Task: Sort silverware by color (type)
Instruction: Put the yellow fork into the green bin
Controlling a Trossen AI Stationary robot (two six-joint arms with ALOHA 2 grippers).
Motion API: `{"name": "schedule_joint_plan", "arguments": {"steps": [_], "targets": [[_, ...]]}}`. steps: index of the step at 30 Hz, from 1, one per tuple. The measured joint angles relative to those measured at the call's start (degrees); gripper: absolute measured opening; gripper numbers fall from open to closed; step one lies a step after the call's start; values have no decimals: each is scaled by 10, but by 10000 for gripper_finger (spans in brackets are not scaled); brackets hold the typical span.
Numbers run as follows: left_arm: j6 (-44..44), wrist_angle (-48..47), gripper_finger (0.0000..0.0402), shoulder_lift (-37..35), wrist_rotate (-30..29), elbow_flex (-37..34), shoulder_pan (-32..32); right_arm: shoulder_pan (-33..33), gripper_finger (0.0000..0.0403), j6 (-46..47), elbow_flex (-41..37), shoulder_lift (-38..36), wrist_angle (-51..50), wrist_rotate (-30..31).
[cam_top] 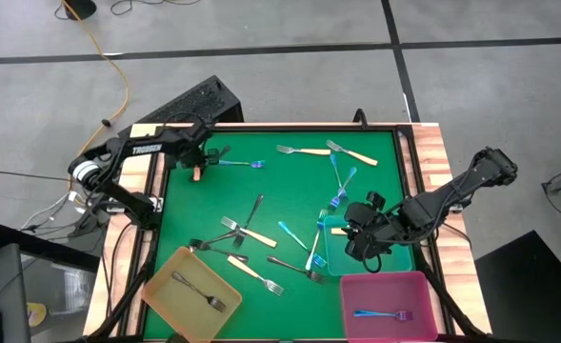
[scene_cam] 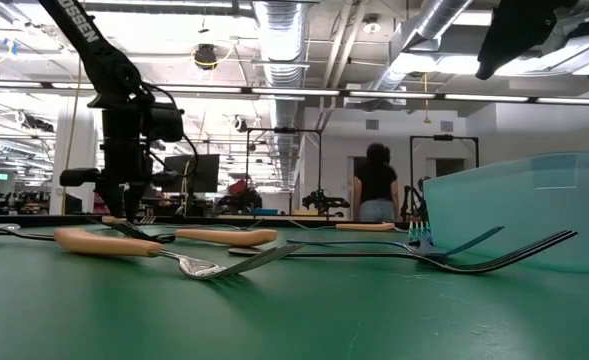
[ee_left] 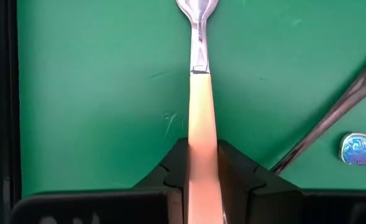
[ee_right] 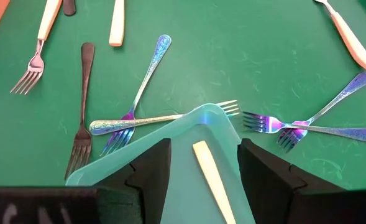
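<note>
Green table (cam_top: 290,200) checked from the near edge outward. Found a yellow tray (cam_top: 166,272) with one dark-grey fork (cam_top: 199,291) in it, and a pink tray (cam_top: 385,278) with one iridescent fork (cam_top: 383,312). Just beyond, noted a teal tray (ee_right: 139,165) with a cream handle (ee_right: 210,171) inside; saw the right gripper (ee_right: 201,149) poised over its rim, fingers (ee_right: 151,168) partly open and holding nothing. Counted roughly a dozen loose forks (cam_top: 261,229) of all three kinds, scattered and crossed over mid-table. Farthest back, at the left edge, found the left gripper (ee_left: 199,155) down at the table, fingers (ee_left: 235,165) pinched onto the handle of a cream-handled fork (ee_left: 198,112), with the fork seemingly not yet lifted. Judged the sort barely begun: about one piece per tray, most left to place.
</note>
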Motion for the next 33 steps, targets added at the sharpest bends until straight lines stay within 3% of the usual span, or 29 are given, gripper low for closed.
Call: {"name": "schedule_joint_plan", "arguments": {"steps": [12, 15, 21, 23, 26, 33], "targets": [[-8, 31, 36, -204, 51, 0, -17, 0, 205, -10, 0, 0, 31, 66], [-19, 84, 36, -266, 83, 1, -35, -11, 205, -50, 0, 0, 84, 98], [-35, 254, 36, -353, 123, 1, -103, -92, 196, -199, 0, 0, 209, 83], [-23, 316, 36, -366, 141, 1, -131, -130, 191, -261, 0, 0, 264, 53], [-8, 389, 36, -370, 155, 2, -175, -191, 185, -335, 0, -1, 355, -49], [28, 474, 36, -347, 143, 2, -271, -309, 184, -374, 0, -1, 539, -253]]}}
